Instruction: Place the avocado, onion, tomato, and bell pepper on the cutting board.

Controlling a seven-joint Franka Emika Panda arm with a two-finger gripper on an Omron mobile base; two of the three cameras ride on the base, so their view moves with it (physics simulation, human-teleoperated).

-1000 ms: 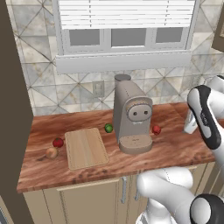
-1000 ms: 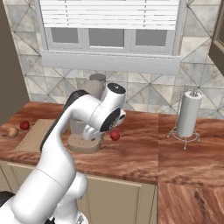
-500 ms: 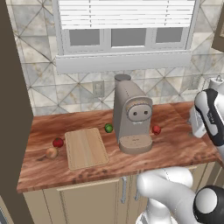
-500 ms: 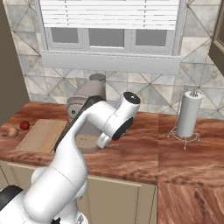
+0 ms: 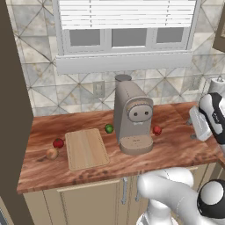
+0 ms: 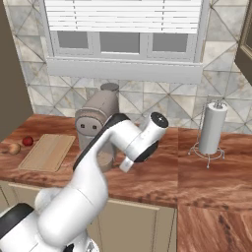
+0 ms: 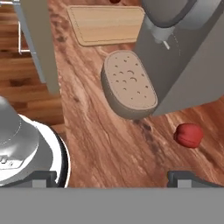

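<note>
On the reddish counter (image 5: 176, 151), the cutting board (image 5: 86, 148) is lying bare to the left of the coffee machine (image 5: 133, 116), so none of the four items is sitting on it yet. The avocado (image 5: 109, 128) is resting just beside the machine's left side, near the board's far right corner. The onion (image 5: 52, 153) is sitting off the board's left edge, well apart from the machine, with a red fruit (image 5: 58, 143) close behind it. A second red fruit (image 5: 157, 130) is lying just to the right of the machine; which red one is the tomato and which the pepper is too small to tell.

The gripper (image 7: 111, 177) is hanging above the counter to the right of the machine with its jaws spread wide and nothing between them, which reads as a reach toward that right-hand red fruit (image 7: 188, 134), the nearest piece.

Looking from the left base camera is giving all four pieces at once. From the right base camera the machine and the arm are hiding the avocado and the right-hand red fruit, while the onion (image 6: 14, 147) and its red neighbour (image 6: 28, 141) are showing past the board (image 6: 48, 152). From the hand camera the machine's round perforated drip tray (image 7: 129, 85) is appearing close up, with the board (image 7: 107, 23) beyond it.
</note>
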